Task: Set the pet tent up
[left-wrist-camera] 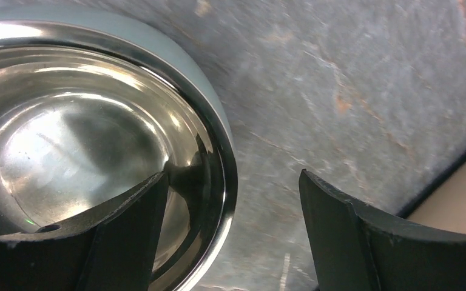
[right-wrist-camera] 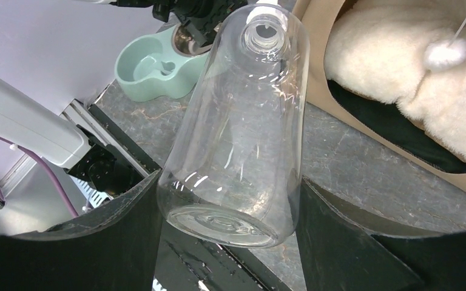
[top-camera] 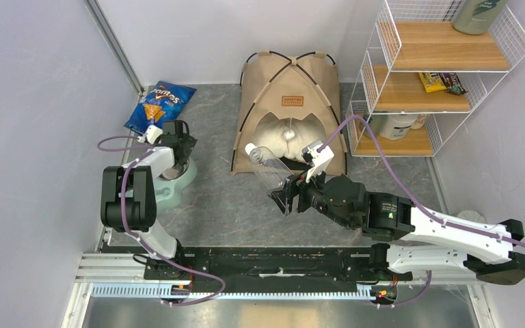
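The tan pet tent (top-camera: 290, 102) stands upright at the back middle with black poles, a brown label and an arched doorway. A fluffy white pillow (top-camera: 288, 135) lies inside it. My right gripper (top-camera: 286, 195) is in front of the doorway, shut on the base of a clear plastic bottle (top-camera: 265, 166) that tilts towards the tent. In the right wrist view the bottle (right-wrist-camera: 243, 121) sits between my fingers, with the tent's edge (right-wrist-camera: 334, 115) and pillow (right-wrist-camera: 400, 66) to the right. My left gripper (left-wrist-camera: 233, 176) is open, straddling the rim of a steel bowl (left-wrist-camera: 67, 139).
The bowl sits in a mint green feeder (top-camera: 174, 183) at the left. A blue chip bag (top-camera: 159, 106) lies at the back left. A white wire shelf (top-camera: 431, 75) with wooden boards and snacks stands right of the tent. Walls close in on both sides.
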### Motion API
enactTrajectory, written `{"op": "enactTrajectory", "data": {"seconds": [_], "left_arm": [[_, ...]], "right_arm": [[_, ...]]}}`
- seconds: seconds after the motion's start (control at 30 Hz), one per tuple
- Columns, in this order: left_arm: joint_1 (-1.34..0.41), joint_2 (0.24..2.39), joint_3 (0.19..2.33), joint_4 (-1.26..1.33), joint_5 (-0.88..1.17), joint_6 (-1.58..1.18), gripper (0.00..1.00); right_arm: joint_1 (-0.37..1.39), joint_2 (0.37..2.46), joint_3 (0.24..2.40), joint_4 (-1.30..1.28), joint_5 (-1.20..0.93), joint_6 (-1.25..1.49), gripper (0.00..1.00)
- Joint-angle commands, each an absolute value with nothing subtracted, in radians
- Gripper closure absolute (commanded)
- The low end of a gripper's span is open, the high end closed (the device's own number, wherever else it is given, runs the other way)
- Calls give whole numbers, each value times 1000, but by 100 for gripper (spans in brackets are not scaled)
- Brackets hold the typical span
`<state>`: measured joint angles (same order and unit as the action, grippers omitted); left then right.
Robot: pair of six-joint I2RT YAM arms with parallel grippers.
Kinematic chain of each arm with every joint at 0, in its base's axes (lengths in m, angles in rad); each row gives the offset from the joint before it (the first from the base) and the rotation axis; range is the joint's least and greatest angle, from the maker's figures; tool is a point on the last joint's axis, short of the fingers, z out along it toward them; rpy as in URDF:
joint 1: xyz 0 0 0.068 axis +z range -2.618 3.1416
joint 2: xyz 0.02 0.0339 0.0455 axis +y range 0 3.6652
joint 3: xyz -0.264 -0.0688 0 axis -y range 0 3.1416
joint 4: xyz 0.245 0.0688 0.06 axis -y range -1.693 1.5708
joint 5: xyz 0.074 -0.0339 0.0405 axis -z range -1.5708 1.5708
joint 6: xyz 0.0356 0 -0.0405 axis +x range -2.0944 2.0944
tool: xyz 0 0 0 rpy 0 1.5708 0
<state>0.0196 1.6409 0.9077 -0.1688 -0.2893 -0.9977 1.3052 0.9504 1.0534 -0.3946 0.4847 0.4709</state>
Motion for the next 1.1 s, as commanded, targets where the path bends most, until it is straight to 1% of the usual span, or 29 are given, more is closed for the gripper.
{"op": "enactTrajectory", "data": {"seconds": [0.0, 0.17, 0.3, 0.5, 0.6, 0.7, 0.77, 0.83, 0.9, 0.97, 1.07], "left_arm": [[-70, 1700, 995, -138, -324, -1229, 16], [-158, 1775, 1113, -162, -379, -1332, 16], [-195, 1784, 1217, -238, -459, -1285, 16], [-196, 1585, 1171, -261, -555, -1081, 16], [-198, 1453, 1121, -259, -502, -898, 16], [-201, 1272, 1035, -248, -333, -698, 17], [-201, 1150, 984, -263, -162, -581, 17], [-201, 1061, 977, -336, 36, -506, 17], [-202, 976, 969, -405, 245, -486, 18], [-202, 888, 916, -402, 392, -532, 18], [-202, 770, 853, -411, 477, -644, 18]], "right_arm": [[1304, 960, 1057, -380, 507, 465, 53], [1303, 977, 1055, -389, 505, 471, 53], [1304, 989, 1064, -414, 494, 483, 53], [1304, 1002, 1079, -476, 409, 523, 55], [1304, 1020, 1104, -526, 346, 542, 55], [1304, 1034, 1132, -579, 274, 548, 55], [1304, 1046, 1161, -618, 221, 550, 54], [1303, 1052, 1190, -644, 162, 545, 54], [1302, 1048, 1210, -663, 112, 544, 54], [1302, 1040, 1229, -684, 76, 542, 54], [1301, 1003, 1247, -704, 57, 535, 53]]}}
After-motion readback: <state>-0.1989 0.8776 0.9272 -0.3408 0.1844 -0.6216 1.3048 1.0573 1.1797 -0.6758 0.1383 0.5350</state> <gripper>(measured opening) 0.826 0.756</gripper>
